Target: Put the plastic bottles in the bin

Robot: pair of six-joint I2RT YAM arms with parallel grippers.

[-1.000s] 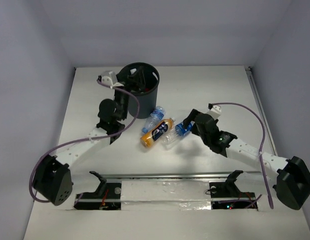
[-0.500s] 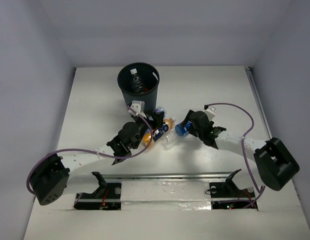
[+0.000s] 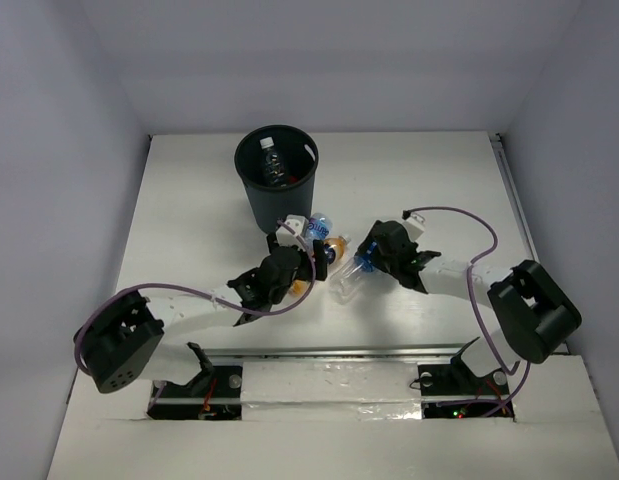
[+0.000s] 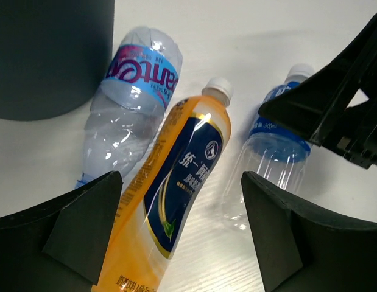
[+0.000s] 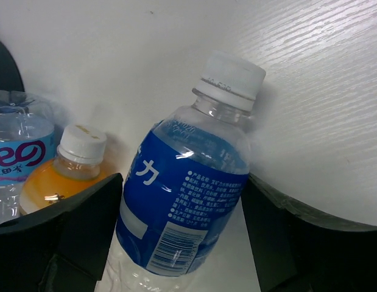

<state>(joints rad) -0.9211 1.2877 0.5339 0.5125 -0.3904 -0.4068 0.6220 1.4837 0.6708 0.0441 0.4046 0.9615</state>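
Lab test booth — plain white walls point(image 3: 319, 60), white table point(image 3: 419, 170)

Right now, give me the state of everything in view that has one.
bin: upright, bottles inside.
orange bottle: capped, lying on table.
dark-blue-label bottle: capped, lying on table.
light-blue-label bottle: lying beside bin.
left end effector: open, above orange bottle.
right end effector: open, straddling dark-blue-label bottle.
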